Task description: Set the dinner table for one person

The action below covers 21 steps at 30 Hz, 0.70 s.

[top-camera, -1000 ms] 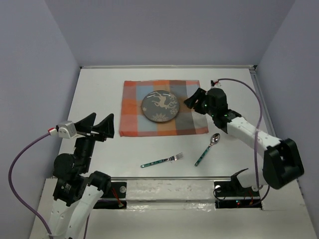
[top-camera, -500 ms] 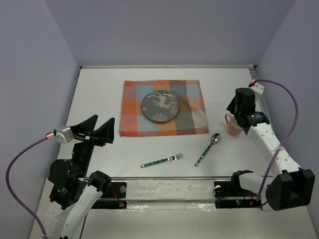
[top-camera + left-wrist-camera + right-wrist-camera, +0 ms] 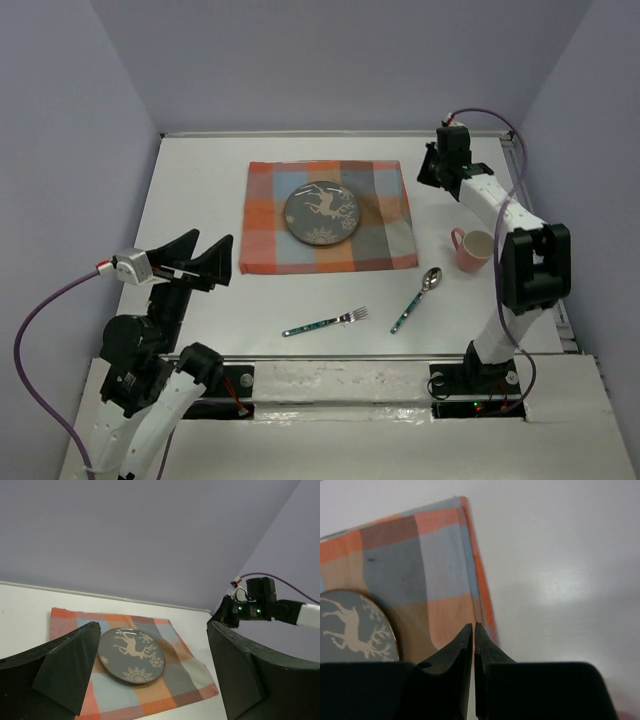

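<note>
The dinner table extends from the arm bases to the back wall. A plaid placemat lies toward its far edge and carries a dark plate. A fork and a spoon lie on bare tabletop toward the near edge. A pink mug stands near the right edge. The left gripper has its fingers spread wide and empty. The right gripper, by the placemat's far right corner, has its fingers pressed together on nothing.
</note>
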{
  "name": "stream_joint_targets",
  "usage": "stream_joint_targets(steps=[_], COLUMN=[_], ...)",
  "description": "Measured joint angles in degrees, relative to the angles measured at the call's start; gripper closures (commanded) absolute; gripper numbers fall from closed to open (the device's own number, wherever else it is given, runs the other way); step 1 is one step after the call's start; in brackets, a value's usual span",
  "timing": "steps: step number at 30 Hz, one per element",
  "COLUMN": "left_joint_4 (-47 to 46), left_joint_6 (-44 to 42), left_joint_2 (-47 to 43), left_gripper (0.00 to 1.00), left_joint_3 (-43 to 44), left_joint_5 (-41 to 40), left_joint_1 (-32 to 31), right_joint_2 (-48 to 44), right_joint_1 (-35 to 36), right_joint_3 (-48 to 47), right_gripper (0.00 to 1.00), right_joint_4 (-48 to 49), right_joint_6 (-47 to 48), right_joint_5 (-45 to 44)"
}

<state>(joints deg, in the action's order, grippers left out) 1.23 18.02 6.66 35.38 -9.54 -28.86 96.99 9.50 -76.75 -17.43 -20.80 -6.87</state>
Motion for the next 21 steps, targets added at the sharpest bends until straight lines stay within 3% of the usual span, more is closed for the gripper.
stream_joint_targets(steps=[5, 11, 21], left_joint_4=[0.24, 0.48, 0.79], left_joint_6=[-0.04, -0.17, -0.22], left_joint_2=[2.05, 4.42, 7.43], left_gripper=[0.01, 0.01, 0.01], left_joint_3=[0.00, 0.00, 0.00], left_joint_5=[-0.04, -0.20, -0.20], left_joint_1=[0.00, 0.07, 0.11], right_joint_2=[16.26, 30.25, 38.84], right_joint_1=[1.11, 1.36, 1.36], right_joint_3=[-14.73, -25.49, -34.64], right_gripper=[0.82, 0.75, 0.74], right_joint_4=[2.97, 2.75, 1.49], right_joint_6=[1.99, 3.21, 3.50], right_joint_5=[2.36, 3.48, 2.54])
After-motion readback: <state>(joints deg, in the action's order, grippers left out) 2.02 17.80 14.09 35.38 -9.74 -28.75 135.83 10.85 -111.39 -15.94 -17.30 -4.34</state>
